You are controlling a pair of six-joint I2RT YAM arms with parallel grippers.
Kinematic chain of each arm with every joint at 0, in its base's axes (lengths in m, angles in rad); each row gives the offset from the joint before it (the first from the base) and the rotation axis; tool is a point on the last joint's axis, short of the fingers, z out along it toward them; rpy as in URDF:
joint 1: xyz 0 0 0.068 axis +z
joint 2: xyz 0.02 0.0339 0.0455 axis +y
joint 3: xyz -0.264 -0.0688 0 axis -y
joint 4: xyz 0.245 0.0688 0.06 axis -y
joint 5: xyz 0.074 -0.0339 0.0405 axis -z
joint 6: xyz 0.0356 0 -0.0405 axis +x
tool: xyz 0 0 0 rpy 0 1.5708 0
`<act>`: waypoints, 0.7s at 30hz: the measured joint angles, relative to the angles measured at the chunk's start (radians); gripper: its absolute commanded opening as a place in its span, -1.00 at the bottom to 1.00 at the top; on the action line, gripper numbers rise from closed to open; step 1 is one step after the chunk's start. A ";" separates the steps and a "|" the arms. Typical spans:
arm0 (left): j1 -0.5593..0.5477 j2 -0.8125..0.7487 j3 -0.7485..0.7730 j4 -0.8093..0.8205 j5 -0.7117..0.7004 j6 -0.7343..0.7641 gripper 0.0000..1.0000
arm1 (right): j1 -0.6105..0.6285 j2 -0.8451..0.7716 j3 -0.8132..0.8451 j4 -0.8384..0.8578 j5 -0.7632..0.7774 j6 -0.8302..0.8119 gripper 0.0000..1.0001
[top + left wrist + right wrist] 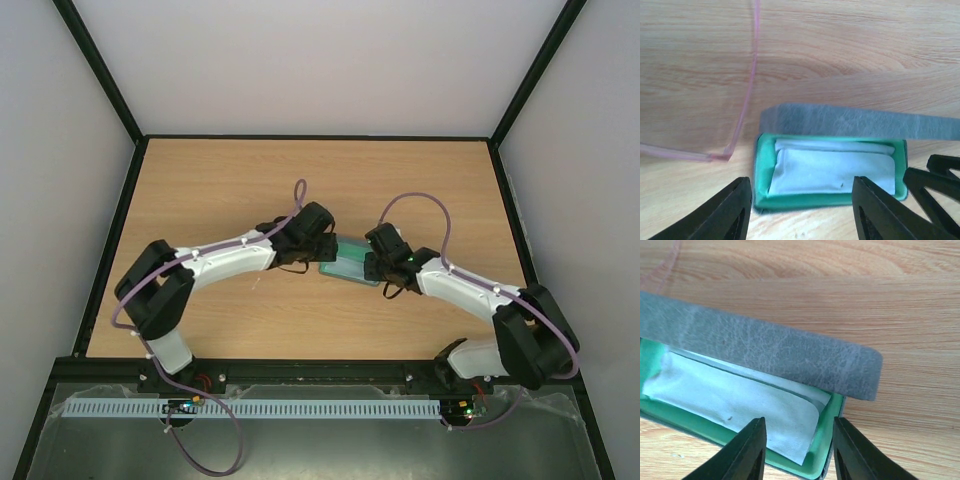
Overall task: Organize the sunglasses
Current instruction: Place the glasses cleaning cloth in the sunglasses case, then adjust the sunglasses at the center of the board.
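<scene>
Sunglasses [742,115]: thin pink frame on the table [850,50], outside the case, just beside its end.
Case [855,122]: lid raised, green lining, pale cloth [830,170] inside.
My left pincer [800,195]: spread wide, holding nothing, facing the case.
My right pincer [797,440]: parted, empty, over the case's other end.

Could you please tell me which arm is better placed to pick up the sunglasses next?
Left, probably. The sunglasses lie on the table close beside the left pincer, next to the open case. The right pincer hovers over the case's other end, with the raised lid between it and them.
</scene>
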 measured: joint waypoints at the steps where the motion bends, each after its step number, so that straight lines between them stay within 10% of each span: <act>1: 0.000 -0.024 -0.019 0.001 0.000 -0.003 0.51 | 0.000 -0.010 0.000 -0.001 0.000 0.004 -0.18; 3: 0.001 -0.066 -0.051 -0.002 -0.001 0.005 0.97 | 0.000 -0.029 0.000 -0.002 0.000 0.011 -0.16; 21: 0.217 -0.512 -0.350 -0.061 -0.009 0.007 0.99 | 0.000 -0.108 0.121 -0.036 -0.054 0.007 0.03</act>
